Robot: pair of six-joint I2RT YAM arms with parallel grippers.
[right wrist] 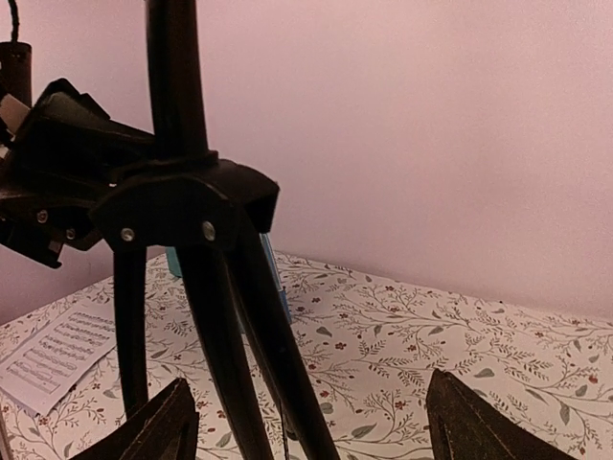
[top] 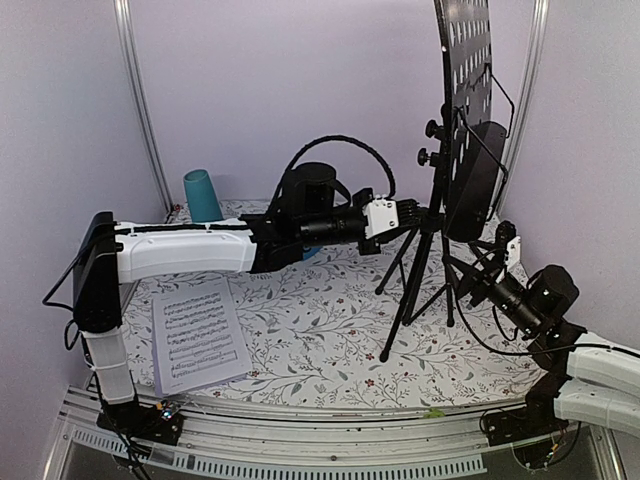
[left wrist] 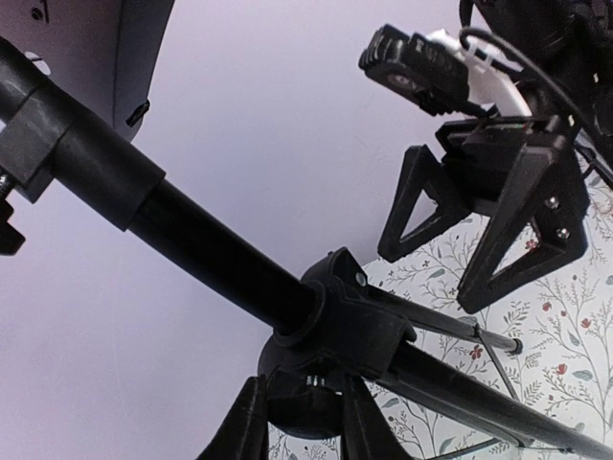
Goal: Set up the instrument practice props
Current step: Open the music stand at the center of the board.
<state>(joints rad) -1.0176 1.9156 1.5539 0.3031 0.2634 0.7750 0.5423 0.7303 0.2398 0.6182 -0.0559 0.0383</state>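
A black tripod music stand with a perforated metal tray (top: 462, 60) stands on the right half of a table covered in a white floral-print cloth (top: 330, 330). Its three thin legs are splayed on the fabric and its tray rises high against the lavender back wall, turned almost edge-on to the overhead camera. Two round clamp knobs jut from the pole below the tray.

The only writing in sight is on a pale printed sheet-music page (top: 198, 335), which lies flat near the front left of the table, well apart from the stand. Its staves of black notation are too small to read, and whether the paper is white or lavender cannot be told.

The left gripper (top: 418, 215), reaching across from the left, pinches the stand at the hub where the legs meet the pole, with a finger on either side. The right gripper (left wrist: 431, 278) hangs just beside the legs with its jaws spread wide, holding nothing.

A small blue object (top: 312, 255) shows only as a sliver under the left forearm. A tall teal tapered cup (top: 202, 195) stands upright at the back left.
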